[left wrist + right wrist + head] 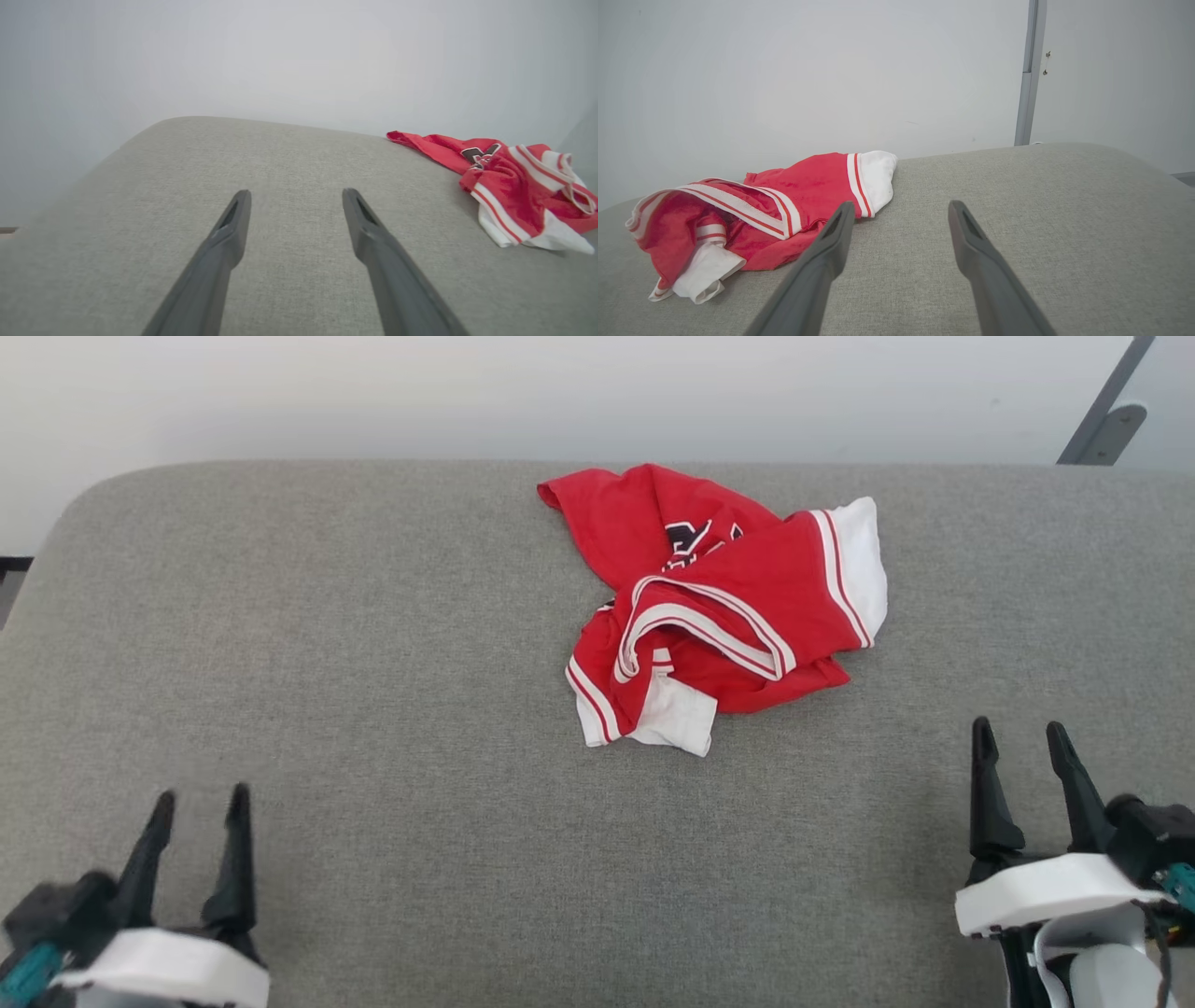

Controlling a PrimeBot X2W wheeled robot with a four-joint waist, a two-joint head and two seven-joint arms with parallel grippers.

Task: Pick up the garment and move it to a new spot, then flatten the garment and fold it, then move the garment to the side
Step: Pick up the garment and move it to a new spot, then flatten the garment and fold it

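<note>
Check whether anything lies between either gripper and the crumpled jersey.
Nothing visible does. The garment lies crumpled near the far edge of the grey cushion, and bare fabric runs from it to the left gripper and to the right gripper. Both grippers are open and apart from it.

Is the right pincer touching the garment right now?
Apart. The head view shows a stretch of bare grey surface between the right pincer and the garment; the pincer is open and holds nothing.
</note>
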